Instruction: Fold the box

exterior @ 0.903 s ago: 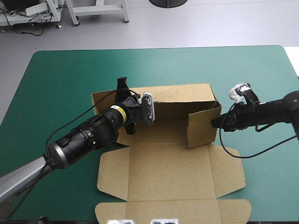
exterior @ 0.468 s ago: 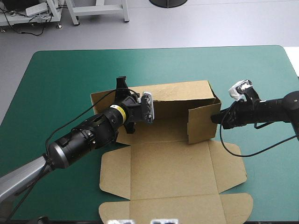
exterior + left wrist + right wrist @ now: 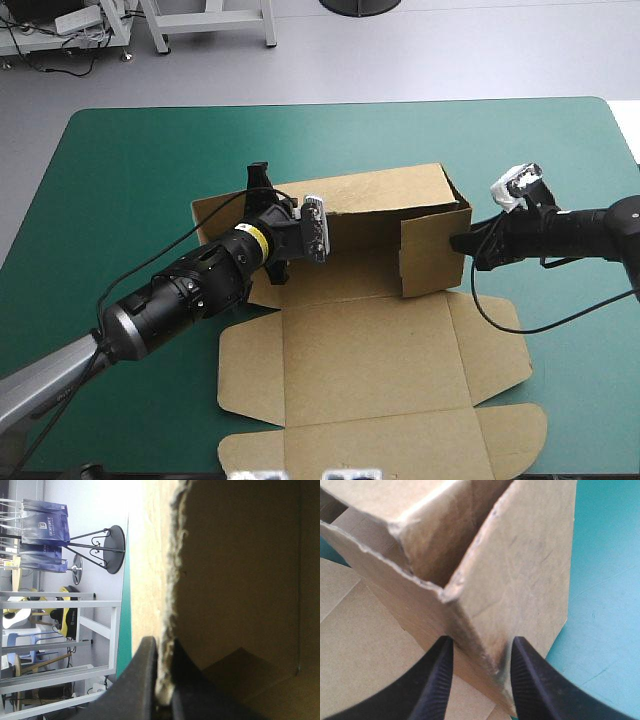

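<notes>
The brown box point(image 3: 370, 340) lies mid-table with its back wall point(image 3: 390, 195) and right side wall point(image 3: 435, 255) raised. Its lid and flaps rest flat toward the near edge. My left gripper point(image 3: 260, 185) is at the back wall's left end. In the left wrist view it point(image 3: 164, 645) is shut on the board's ragged edge point(image 3: 172, 580). My right gripper point(image 3: 458, 243) touches the outer face of the right wall. In the right wrist view it point(image 3: 482, 642) stands open, and the wall's raised corner point(image 3: 470, 600) sits between its black fingers point(image 3: 437, 675).
The teal-green cover point(image 3: 130, 170) shows on all sides of the box. The lid's front flap point(image 3: 380, 450) reaches close to the table's near edge. Beyond the far edge is grey floor with table legs.
The box has turned slightly: the flat lid and front flaps slid to the right and slightly farther away. The right wall has shifted a little back with the right gripper against it. The left arm has barely moved.
</notes>
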Motion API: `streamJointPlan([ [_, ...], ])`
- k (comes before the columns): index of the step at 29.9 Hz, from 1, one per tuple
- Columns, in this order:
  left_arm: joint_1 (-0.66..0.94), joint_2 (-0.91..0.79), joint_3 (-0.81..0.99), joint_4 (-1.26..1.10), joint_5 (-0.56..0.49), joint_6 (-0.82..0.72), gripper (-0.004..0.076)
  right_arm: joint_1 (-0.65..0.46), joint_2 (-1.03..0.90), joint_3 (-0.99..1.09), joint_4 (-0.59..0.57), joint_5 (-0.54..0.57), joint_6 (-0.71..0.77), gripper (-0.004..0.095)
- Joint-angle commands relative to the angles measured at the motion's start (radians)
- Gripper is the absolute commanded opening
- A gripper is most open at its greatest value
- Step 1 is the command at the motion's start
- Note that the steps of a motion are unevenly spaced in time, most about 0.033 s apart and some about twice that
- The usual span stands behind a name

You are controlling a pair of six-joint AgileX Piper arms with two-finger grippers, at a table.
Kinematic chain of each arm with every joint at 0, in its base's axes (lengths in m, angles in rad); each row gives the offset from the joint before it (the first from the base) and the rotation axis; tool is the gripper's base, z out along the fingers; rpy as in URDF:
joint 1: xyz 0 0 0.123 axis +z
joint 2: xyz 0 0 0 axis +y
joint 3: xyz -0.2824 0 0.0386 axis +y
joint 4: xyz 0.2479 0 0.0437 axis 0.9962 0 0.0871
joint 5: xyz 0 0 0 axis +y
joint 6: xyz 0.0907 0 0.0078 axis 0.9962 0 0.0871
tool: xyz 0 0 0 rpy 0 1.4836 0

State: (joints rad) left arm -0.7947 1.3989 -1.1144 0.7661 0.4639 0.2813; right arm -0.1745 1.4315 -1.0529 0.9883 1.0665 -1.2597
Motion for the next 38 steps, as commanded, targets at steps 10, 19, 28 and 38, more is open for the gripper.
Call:
streamJointPlan([
  [10, -0.008, -0.027, -0.016, -0.099, -0.143, -0.014, -0.0006, 0.0, -0.036, -0.026, 0.13, -0.066, -0.044, 0.0358],
  [19, -0.008, -0.027, -0.016, -0.101, -0.177, -0.014, -0.0006, 0.0, 0.042, -0.026, 0.203, -0.084, -0.101, 0.0358],
  [28, -0.008, -0.027, -0.016, -0.101, -0.181, -0.014, -0.0006, 0.0, 0.143, -0.026, 0.345, -0.101, -0.229, 0.0358],
  [38, -0.008, -0.027, -0.016, -0.101, -0.206, -0.014, -0.0006, 0.097, 0.156, -0.026, 0.378, -0.143, -0.304, 0.0358],
])
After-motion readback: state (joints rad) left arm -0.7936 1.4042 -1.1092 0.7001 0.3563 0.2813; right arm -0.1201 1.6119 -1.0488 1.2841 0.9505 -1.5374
